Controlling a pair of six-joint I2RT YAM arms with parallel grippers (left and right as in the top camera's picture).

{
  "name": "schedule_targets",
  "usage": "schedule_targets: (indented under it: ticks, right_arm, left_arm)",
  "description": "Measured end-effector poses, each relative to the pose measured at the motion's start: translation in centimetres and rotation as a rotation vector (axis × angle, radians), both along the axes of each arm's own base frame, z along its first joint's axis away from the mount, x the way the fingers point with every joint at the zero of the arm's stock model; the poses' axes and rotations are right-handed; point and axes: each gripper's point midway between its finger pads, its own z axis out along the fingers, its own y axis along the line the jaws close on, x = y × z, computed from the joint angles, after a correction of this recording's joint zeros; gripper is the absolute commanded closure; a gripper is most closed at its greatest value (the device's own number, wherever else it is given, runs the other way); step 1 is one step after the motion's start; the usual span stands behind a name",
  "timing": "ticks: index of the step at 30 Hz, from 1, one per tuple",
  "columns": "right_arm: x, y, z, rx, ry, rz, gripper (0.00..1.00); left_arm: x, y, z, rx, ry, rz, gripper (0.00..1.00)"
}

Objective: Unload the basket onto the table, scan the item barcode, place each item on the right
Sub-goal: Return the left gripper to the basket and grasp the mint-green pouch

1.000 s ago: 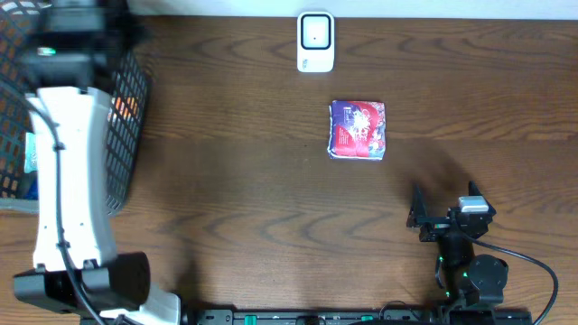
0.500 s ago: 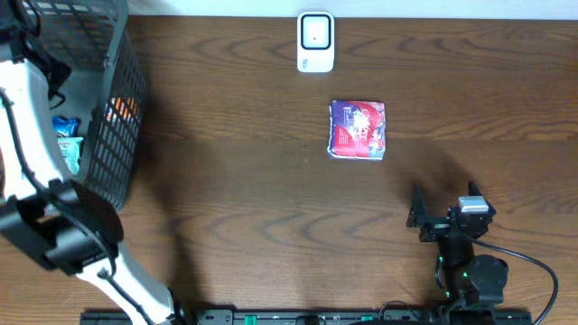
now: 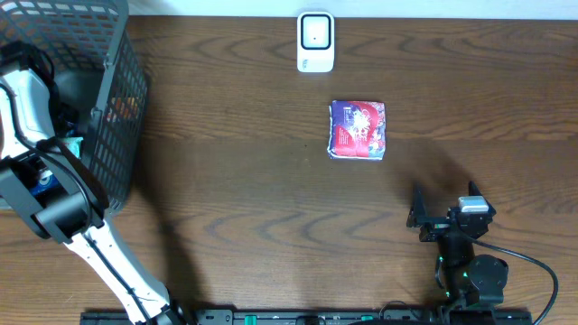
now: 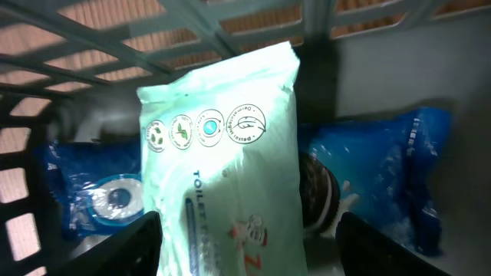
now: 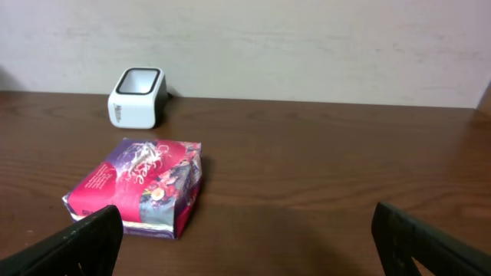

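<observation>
Moved since earlier: the left arm point(image 3: 27, 99) has been swung off the top of the basket point(image 3: 122, 108) and bent down into it; nothing else on the table point(image 3: 235, 181) has been shifted.
Item: a pale green pack point(image 4: 222, 153) is stood on end inside the basket, well to the left of the scanner point(image 3: 315, 41).
Left claw: the left gripper point(image 4: 249, 230) is held spread, one finger either side of the pack's lower part. No pinch is seen yet; the left finger looks close against the pack and the right one apart from it.
Neighbours: blue packets point(image 4: 406, 176) are pressed in behind the pack and on both sides of it.
Right claw: the right gripper point(image 5: 245, 222) is held spread wide with nothing in it, well to the robot's side of the scanner and somewhat to its right.
Other goods: a purple packet point(image 3: 358, 130) is laid flat near the scanner, on the robot's side of it. Whether it has been scanned cannot be told.
Done: the reach into the basket is judged all but complete.
Left: the pack is yet to be gripped, lifted out, carried rightward to the scanner and turned so its barcode is presented. No barcode is seen on the face shown.
Edges: the basket's mesh walls stand close around the claw, so a straight upward lift is judged safest.
Open room: bare table lies between the basket and the scanner.
</observation>
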Motion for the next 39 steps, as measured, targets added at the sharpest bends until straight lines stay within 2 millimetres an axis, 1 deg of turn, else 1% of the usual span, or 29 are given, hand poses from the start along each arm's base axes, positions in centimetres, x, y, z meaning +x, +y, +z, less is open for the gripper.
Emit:
schedule_targets:
  ticks: [2,5,7,8,10,11,14,17,18,19,21,24,25,26,28,29,30,33,34,39]
  right_arm:
    - [0.0,0.0,0.0,0.0,0.0,0.0,0.01]
    - [0.0,0.0,0.0,0.0,0.0,0.0,0.01]
    - [0.0,0.0,0.0,0.0,0.0,0.0,0.01]
    - [0.0,0.0,0.0,0.0,0.0,0.0,0.01]
    - [0.0,0.0,0.0,0.0,0.0,0.0,0.01]
    - [0.0,0.0,0.0,0.0,0.0,0.0,0.01]
    - [0.0,0.0,0.0,0.0,0.0,0.0,0.01]
    - [0.0,0.0,0.0,0.0,0.0,0.0,0.01]
    - [0.0,0.0,0.0,0.0,0.0,0.0,0.01]
    - [0.0,0.0,0.0,0.0,0.0,0.0,0.01]
    - [0.0,0.0,0.0,0.0,0.0,0.0,0.01]
    - [0.0,0.0,0.0,0.0,0.0,0.0,0.01]
    - [0.0,0.0,0.0,0.0,0.0,0.0,0.01]
    - [0.0,0.0,0.0,0.0,0.0,0.0,0.01]
    - [0.0,0.0,0.0,0.0,0.0,0.0,0.01]
    - [0.0,0.0,0.0,0.0,0.0,0.0,0.01]
    - [0.0,0.0,0.0,0.0,0.0,0.0,0.01]
    - [0.0,0.0,0.0,0.0,0.0,0.0,0.01]
    - [0.0,0.0,0.0,0.0,0.0,0.0,0.01]
    - [0.0,0.0,0.0,0.0,0.0,0.0,0.01]
  left_arm:
    - [-0.1,0.0,-0.3,-0.002,0.001,0.015,0.35]
    - [-0.1,0.1,-0.4,-0.002,-0.003,0.031,0.53]
    - [-0.2,0.1,-0.4,-0.002,-0.001,0.034,0.63]
    - [-0.3,0.1,-0.4,-0.003,0.001,0.036,0.71]
    - [-0.6,0.1,-0.4,-0.007,0.014,0.038,0.76]
    - [-0.9,0.0,-0.4,-0.011,0.023,0.038,0.77]
    - [-1.3,-0.3,-0.4,-0.021,0.041,0.037,0.78]
    - [-1.8,-0.6,-0.4,-0.034,0.065,0.037,0.75]
    - [-2.0,-0.7,-0.4,-0.038,0.073,0.037,0.68]
    - [-2.1,-0.7,-0.4,-0.042,0.079,0.033,0.57]
    - [-2.3,-0.8,-0.6,-0.045,0.085,0.034,0.41]
    - [-2.8,-1.1,-1.2,-0.054,0.101,0.04,0.4]
    - [-3.0,-1.2,-1.6,-0.058,0.108,0.04,0.41]
    - [-3.1,-1.3,-1.9,-0.062,0.115,0.04,0.48]
    - [-3.4,-1.4,-2.2,-0.067,0.124,0.039,0.56]
    - [-3.4,-1.4,-2.3,-0.068,0.124,0.04,0.62]
    - [-3.4,-1.4,-2.3,-0.067,0.123,0.042,0.71]
    - [-3.6,-1.5,-2.2,-0.07,0.133,0.041,0.9]
    - [-3.7,-1.6,-1.9,-0.071,0.14,0.04,0.92]
    - [-3.7,-2.0,-1.2,-0.096,0.13,0.041,0.93]
